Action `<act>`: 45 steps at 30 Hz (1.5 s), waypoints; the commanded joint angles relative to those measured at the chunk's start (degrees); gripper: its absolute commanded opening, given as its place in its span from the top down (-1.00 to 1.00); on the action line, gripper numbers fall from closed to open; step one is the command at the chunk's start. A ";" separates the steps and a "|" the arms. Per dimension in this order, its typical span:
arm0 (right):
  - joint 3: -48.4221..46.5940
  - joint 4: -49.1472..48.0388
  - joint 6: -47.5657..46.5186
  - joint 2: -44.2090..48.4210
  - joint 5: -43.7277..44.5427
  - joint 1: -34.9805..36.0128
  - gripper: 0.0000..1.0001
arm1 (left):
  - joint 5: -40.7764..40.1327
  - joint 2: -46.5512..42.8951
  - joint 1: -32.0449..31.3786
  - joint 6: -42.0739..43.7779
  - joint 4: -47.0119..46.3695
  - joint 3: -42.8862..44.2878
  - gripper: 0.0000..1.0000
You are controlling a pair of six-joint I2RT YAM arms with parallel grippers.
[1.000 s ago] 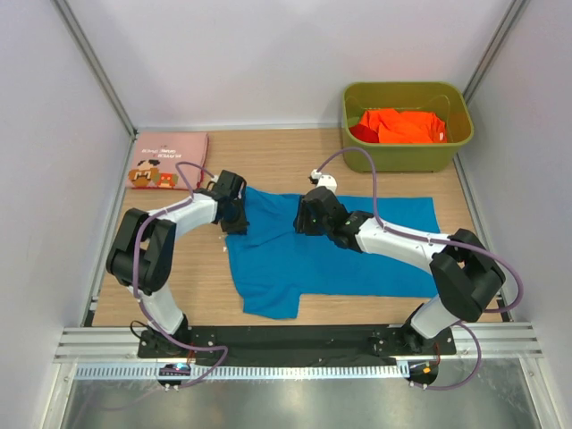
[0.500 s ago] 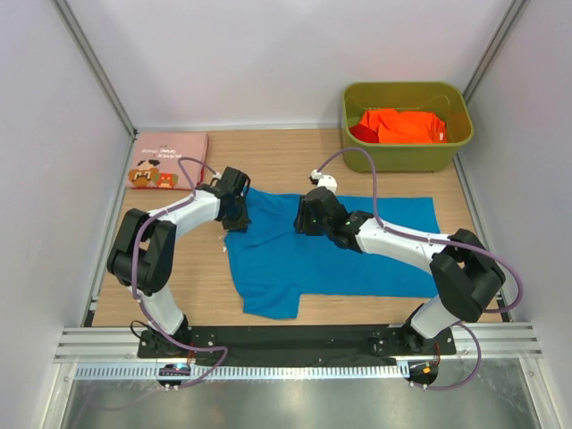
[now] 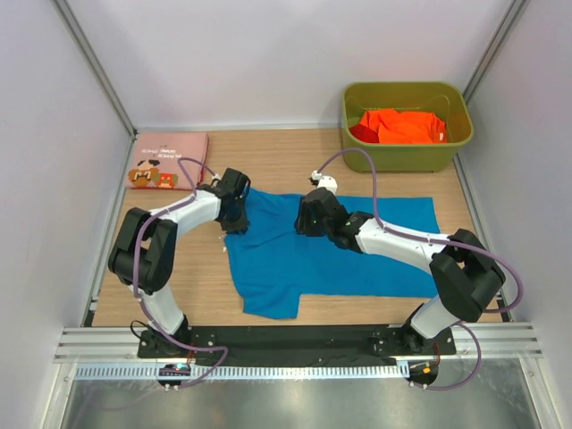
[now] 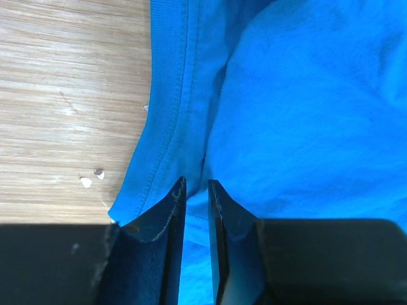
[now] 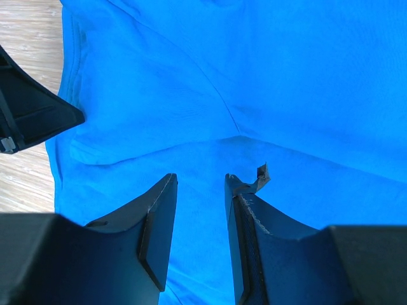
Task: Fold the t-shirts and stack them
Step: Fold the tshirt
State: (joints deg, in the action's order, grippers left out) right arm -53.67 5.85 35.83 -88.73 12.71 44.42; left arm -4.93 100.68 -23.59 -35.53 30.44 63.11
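Hovering over the blue t-shirt (image 3: 295,268) lying spread on the table (image 3: 268,152), the left gripper (image 4: 197,183) is holding fingers barely apart at its hem, the right gripper (image 5: 200,179) fingers spread; both should be pinching the edge evenly.

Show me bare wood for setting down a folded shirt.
Free: the far strip of table between the pink t-shirt and the green bin; the near-left wood beside the blue t-shirt. Crowded: the middle, where the left gripper and right gripper hover over that shirt.
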 commanded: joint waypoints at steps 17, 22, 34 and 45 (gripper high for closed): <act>0.23 -0.75 -0.42 2.59 1.97 -0.04 0.16 | 1.06 -0.67 -0.22 -0.16 -0.38 2.46 1.00; 0.23 -0.14 -0.85 2.95 2.49 0.05 0.15 | 0.89 -1.62 -0.31 -0.86 0.76 2.98 0.99; -0.65 3.12 -2.00 4.35 4.96 0.05 0.15 | 0.44 -7.08 -0.49 -7.45 9.29 3.78 1.00; 0.14 3.30 -2.35 5.85 5.75 0.05 0.15 | 2.65 -11.83 -4.26 -11.14 7.62 -1.24 1.00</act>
State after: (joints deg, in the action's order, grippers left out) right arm -53.65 10.55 34.11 -85.49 16.67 44.42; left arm -2.81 92.16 -26.98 -45.01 38.06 61.87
